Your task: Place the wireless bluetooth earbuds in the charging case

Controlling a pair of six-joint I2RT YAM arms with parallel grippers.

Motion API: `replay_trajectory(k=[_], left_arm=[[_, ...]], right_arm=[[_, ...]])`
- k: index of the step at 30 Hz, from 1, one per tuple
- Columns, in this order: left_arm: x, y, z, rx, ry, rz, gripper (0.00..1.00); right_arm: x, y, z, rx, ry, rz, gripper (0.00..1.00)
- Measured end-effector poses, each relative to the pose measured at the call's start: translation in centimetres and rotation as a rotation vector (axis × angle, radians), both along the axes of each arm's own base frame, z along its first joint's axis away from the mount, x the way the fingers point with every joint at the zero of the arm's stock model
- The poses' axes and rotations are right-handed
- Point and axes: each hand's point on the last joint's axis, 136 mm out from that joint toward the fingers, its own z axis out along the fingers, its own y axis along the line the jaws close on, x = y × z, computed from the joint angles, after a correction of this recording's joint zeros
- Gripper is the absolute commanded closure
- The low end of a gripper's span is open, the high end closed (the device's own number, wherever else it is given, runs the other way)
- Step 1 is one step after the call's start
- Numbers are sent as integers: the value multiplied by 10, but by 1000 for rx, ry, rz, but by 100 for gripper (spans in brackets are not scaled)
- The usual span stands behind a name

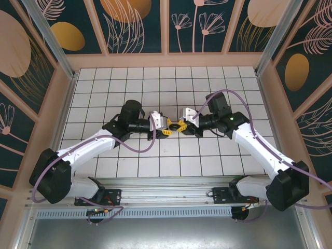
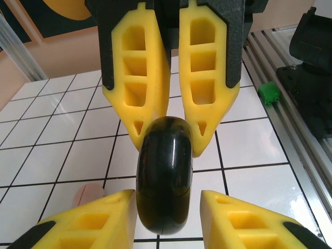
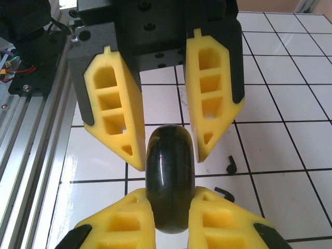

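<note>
Black and glossy, the case (image 3: 171,181) hangs above the middle of the table (image 1: 207,83), and both arms reach in to it. The right gripper (image 1: 181,126) is pressed tight on one end of the case. The left gripper (image 1: 165,129) flanks the other end with its fingers spread. I cannot tell whether they touch it.

The case looks closed, with only a thin seam across its shell, so my guess is that the task is at an early stage. The lid has to come up before anything can go in. Both earbuds can be made out. Small and dark, they (image 3: 231,165) lie on a tile just beside the case.

Below the case the table is white tile with dark grout, shiny enough to throw back light. Behind it rise teal wall panels (image 1: 129,26) printed with leaves and gold ovals, and nearer than it runs a metal rail (image 1: 166,184).
</note>
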Motion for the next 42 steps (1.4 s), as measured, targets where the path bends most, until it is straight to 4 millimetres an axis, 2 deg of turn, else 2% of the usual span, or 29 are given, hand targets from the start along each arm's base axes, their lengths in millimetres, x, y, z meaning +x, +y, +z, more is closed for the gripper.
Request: replay_trajectory(k=[9, 10, 12, 13, 17, 22, 27, 35, 42], left_arm=[[-1, 2, -3, 21, 6, -2, 82], [-1, 2, -4, 25, 7, -2, 83], [-1, 2, -5, 29, 11, -1, 83], [-1, 2, -5, 28, 8, -2, 83], [0, 2, -4, 27, 1, -2, 84], [2, 2, -2, 18, -10, 2, 85], [-1, 0, 0, 1, -6, -9, 86], [-1, 1, -1, -60, 27, 3, 86], [9, 16, -5, -157, 112, 63, 87]], right_arm=[[-1, 4, -3, -10, 3, 20, 89], [-1, 4, -4, -12, 6, 20, 87], [-2, 5, -5, -13, 12, 21, 74], [-1, 5, -5, -13, 16, 17, 70], [4, 6, -2, 6, 24, -13, 63], [10, 2, 5, 67, 37, -56, 61], [26, -8, 24, 144, 4, -109, 60], [24, -9, 27, 184, 34, -103, 60], [28, -17, 45, 243, 40, -143, 60]])
